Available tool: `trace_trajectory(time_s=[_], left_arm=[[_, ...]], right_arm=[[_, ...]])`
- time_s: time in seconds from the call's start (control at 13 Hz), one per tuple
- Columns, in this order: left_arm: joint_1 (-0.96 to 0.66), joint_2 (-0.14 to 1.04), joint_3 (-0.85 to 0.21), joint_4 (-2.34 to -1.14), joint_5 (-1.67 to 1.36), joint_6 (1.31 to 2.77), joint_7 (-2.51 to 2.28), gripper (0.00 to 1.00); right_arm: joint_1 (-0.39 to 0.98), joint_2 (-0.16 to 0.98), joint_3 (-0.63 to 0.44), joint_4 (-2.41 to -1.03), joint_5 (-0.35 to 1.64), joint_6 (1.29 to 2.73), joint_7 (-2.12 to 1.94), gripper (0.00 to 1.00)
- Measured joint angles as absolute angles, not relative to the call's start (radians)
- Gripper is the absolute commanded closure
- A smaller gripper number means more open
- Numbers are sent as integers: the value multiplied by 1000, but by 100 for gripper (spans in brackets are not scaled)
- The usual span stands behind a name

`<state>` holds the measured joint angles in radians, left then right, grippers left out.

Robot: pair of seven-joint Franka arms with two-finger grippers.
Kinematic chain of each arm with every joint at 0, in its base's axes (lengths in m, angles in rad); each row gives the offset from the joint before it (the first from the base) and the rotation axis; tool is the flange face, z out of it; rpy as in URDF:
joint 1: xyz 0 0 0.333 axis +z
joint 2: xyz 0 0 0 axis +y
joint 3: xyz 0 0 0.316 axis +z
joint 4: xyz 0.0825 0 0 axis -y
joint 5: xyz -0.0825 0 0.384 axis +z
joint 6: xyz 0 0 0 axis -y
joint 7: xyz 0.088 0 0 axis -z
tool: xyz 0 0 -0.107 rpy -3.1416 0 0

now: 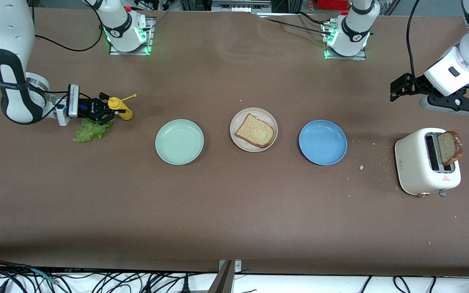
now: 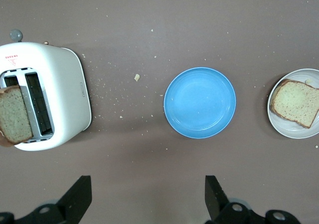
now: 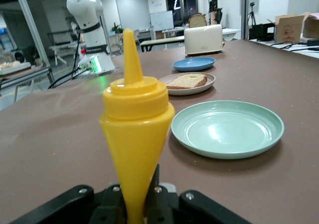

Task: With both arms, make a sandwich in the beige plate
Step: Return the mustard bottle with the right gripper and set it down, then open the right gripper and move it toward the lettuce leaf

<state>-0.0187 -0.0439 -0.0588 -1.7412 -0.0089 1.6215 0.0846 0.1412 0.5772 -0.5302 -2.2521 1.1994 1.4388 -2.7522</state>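
Bread (image 1: 255, 130) lies as a single slice in the beige plate (image 1: 240, 118), which sits mid-table between the mint plate (image 1: 179, 142), toward the right arm's end, and the blue plate (image 1: 323, 142), toward the left arm's end. The three plates stand in a row, apart from one another. In the left wrist view the same slice (image 2: 296, 103) shows on the plate's (image 2: 279, 124) inner floor, with the blue plate (image 2: 200, 102) beside it.

A second slice (image 1: 448, 147) stands upright in one slot of the white toaster (image 1: 415, 162) at the left arm's end of the table; crumbs (image 1: 375, 156) are scattered between the toaster and the blue plate.

A lettuce leaf (image 1: 91, 130) lies flat on the table at the right arm's end, just beside the mustard bottle (image 1: 119, 108) and nearer to the front camera than it.

The right gripper (image 1: 105, 113) is clamped on that yellow bottle, low over the table; in the right wrist view the fingers (image 3: 164, 199) pinch the bottle (image 3: 135, 129) by its body.

The left gripper (image 1: 397, 87) hangs in the air with its fingers (image 2: 79, 196) spread wide and holding nothing, over bare table farther from the front camera than the toaster
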Motion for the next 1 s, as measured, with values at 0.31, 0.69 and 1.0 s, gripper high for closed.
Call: trace_trajectory(time_s=[0.31, 0.69, 1.0], left_arm=[[-19, -44, -59, -1741, -9, 1621, 85, 0], [-19, -42, -59, -1741, -2, 1621, 85, 0], [-19, -41, -59, -1741, -2, 1621, 85, 0]], right_arm=[[134, 640, -486, -2259, 1283, 1430, -2764, 99], [124, 654, -479, -2257, 1294, 1430, -2763, 18], [103, 645, -480, -2251, 1290, 1432, -2714, 6]])
